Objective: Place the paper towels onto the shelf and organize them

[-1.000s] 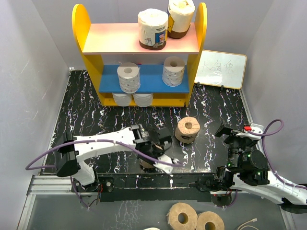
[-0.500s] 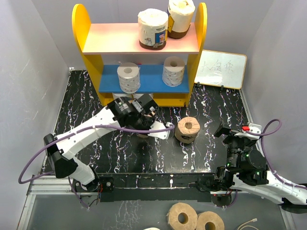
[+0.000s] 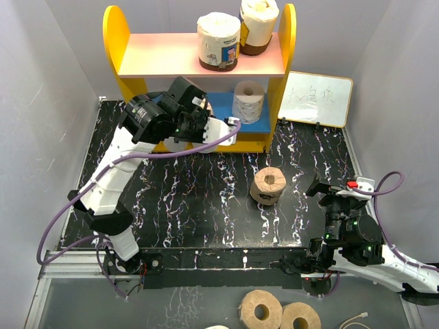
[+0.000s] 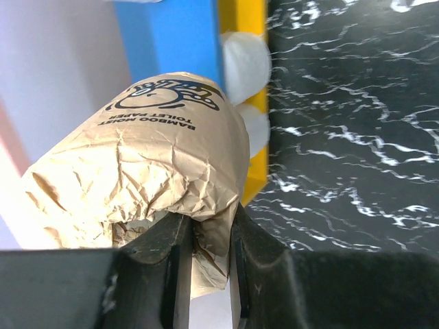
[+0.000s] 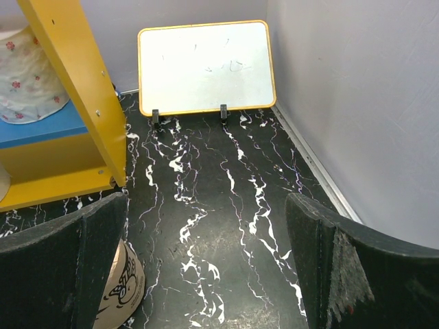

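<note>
While the left gripper [image 3: 200, 118] hangs at the shelf [image 3: 116, 41], top view hides its load; the blue board [image 3: 223, 106] lies just ahead. Left wrist: fingers [image 4: 154, 267] pinch a tan roll [image 4: 151, 157], long axis seemingly running forward toward that board. Right wrist: right gripper [image 5: 206, 267] spread, empty; a loose roll [image 5: 127, 288] sits low to its left.

The shelf [image 3: 115, 38] has yellow sides, a pink-orange upper board and a blue lower board. The table [image 3: 206, 202] is black with white veins. The roll [image 4: 164, 157] is tan with dark print.
</note>
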You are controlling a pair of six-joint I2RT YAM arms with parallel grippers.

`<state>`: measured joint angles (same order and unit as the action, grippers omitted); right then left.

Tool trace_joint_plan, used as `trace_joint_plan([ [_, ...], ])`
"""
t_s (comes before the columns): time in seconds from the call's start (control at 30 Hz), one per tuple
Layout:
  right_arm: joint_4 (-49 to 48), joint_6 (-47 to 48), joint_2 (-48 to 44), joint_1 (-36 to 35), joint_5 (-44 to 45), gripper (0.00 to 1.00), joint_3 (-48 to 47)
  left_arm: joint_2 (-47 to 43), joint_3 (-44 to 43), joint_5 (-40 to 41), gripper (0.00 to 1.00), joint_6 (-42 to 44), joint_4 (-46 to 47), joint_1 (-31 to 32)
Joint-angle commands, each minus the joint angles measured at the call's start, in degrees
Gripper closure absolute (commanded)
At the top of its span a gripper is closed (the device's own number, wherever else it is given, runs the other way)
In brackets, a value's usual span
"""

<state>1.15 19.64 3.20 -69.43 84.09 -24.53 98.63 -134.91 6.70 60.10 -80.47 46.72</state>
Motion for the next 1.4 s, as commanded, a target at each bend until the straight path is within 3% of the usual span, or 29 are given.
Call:
trace_joint_plan([
  [0.0, -2.1, 0.8, -0.9, -0.6, -0.9, 0.02, -0.1, 1.4, -8.6, 6.6, 1.0, 5.0, 0.3, -3.0],
  [0.2, -2.1, 0.9, -1.6, -0.8, -0.9, 0.02, -0.1, -1.8, -9.8, 11.6, 1.0, 11.5, 8.4, -3.9],
  [0.53, -2.1, 1.0, -1.8, -1.0, -0.9, 0.01, 0.0, -6.7, -10.4, 19.0, 1.0, 19.1, 13.0, -3.9],
  [0.87, -2.2, 1.1, -1.8, -1.2, -0.9, 0.02, 0.1, -7.6, -10.0, 20.9, 0.91, 22.8, 20.3, -4.4],
  [1.0, -2.2, 1.1, -2.0, -1.2, -0.9, 0.02, 0.1, -5.1, -11.7, 16.8, 0.89, 21.3, 21.4, -9.4],
  [1.2, -2.2, 1.1, -2.2, -1.3, -0.9, 0.02, 0.1, -0.2, -12.8, 4.5, 0.87, 13.7, 17.8, -22.2],
  [1.37, -2.2, 1.2, -2.5, -1.2, -0.9, 0.02, 0.1, 0.6, -12.8, -1.1, 0.87, 11.6, 19.0, -27.1],
])
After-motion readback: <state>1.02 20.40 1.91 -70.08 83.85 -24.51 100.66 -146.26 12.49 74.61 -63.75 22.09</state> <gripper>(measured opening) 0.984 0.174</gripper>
